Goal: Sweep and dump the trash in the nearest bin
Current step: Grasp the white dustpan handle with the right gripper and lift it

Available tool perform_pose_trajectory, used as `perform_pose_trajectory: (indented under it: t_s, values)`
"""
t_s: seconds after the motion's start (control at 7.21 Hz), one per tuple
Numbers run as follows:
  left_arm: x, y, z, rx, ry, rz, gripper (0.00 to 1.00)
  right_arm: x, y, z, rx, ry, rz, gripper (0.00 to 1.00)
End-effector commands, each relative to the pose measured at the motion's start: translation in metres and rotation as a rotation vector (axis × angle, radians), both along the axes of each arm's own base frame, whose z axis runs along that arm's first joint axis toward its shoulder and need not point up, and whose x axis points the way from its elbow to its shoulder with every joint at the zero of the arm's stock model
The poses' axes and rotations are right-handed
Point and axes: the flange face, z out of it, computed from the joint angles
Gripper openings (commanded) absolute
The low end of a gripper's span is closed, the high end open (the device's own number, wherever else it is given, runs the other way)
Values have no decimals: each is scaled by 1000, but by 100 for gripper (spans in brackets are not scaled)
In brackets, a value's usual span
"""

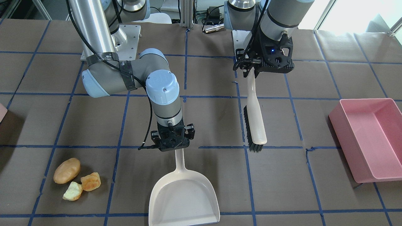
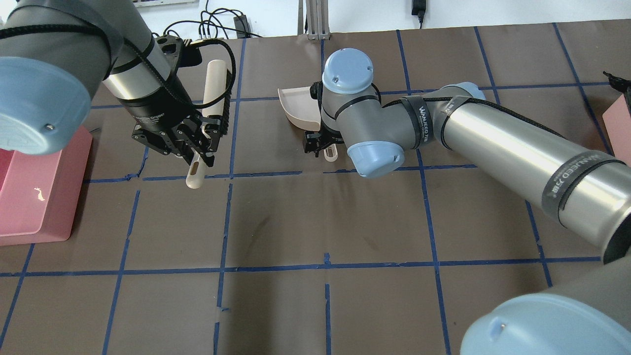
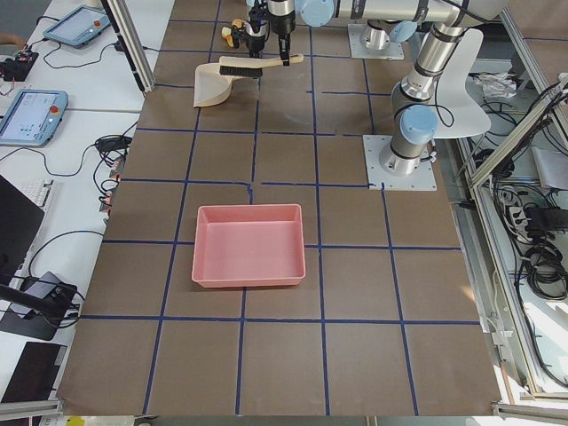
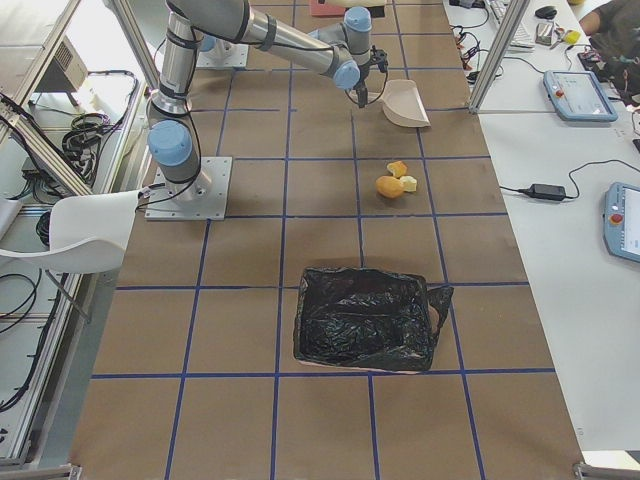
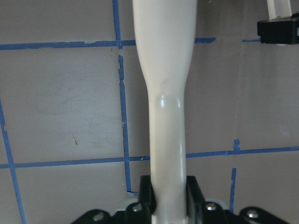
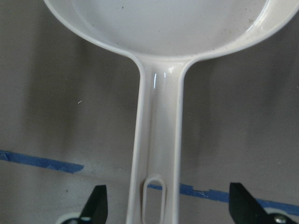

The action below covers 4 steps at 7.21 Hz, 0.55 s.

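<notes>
The trash lies together on the table: a tan potato-like oval (image 1: pixel 66 170), an orange-brown chunk (image 1: pixel 91 181) and a pale greenish chunk (image 1: pixel 73 191). A cream dustpan (image 1: pixel 183 197) rests flat beside them. My right gripper (image 6: pixel 169 207) is open, its fingers (image 6: pixel 96 207) wide apart on either side of the dustpan handle without touching it. My left gripper (image 5: pixel 169 196) is shut on the handle of the cream brush (image 1: pixel 256 122), black bristles facing sideways. The bin shows as a pale pink corner (image 1: pixel 1 113) and, in the exterior right view, as a box draped in a black bag (image 4: pixel 365 320).
A large pink rectangular tub (image 1: pixel 367 138) stands at the table's end on my left. Blue tape lines grid the brown table (image 2: pixel 320 222). Tablets and cables lie on side benches beyond the operators' edge (image 4: pixel 580 95).
</notes>
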Motion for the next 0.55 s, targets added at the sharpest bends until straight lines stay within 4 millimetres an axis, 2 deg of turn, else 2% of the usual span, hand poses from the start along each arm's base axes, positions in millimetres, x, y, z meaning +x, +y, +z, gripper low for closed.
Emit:
perform_pose_trajectory:
  t_s: [0.0,0.42]
  values:
    - [1,0,0,-1,7,-5,0,0,-1,6,-11,-6,1,41]
    - [1,1,1,-1,8,-8,0,0,-1,19,-32,-12,4,38]
